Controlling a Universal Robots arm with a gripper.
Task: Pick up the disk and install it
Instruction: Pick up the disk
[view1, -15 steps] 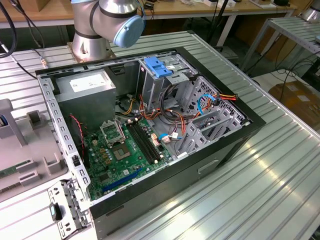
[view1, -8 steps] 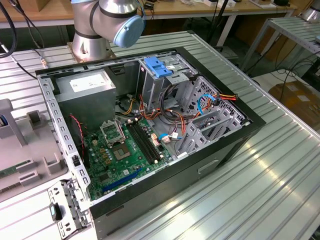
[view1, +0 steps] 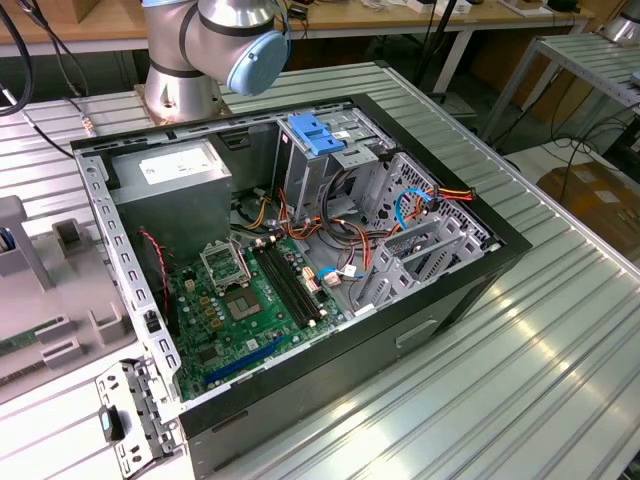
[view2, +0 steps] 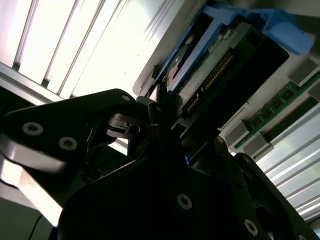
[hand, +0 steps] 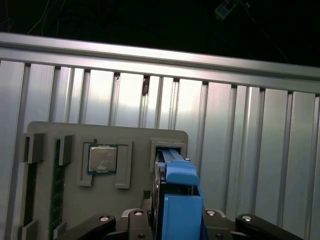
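Blue-framed, the disk (hand: 179, 176) stands on edge in a slot of the grey holder (hand: 135, 137), slot walls close beside it. The claw (hand: 173, 220) grips its two flanks. Bare ribbed table (hand: 240, 150) surrounds the holder.

The black gripper (view2: 186, 134), studded with pale screw heads, sits dark in the foreground, pressed close against the disk (view2: 220, 70). The disk stands on edge, a row of connector pins along its dark face and its blue carrier (view2: 280, 30) wrapped round the far end. Just beside it a green memory stick (view2: 272, 107) lies in a grey holder (view2: 250, 142). The ribbed metal table (view2: 75, 45) shines bright behind.
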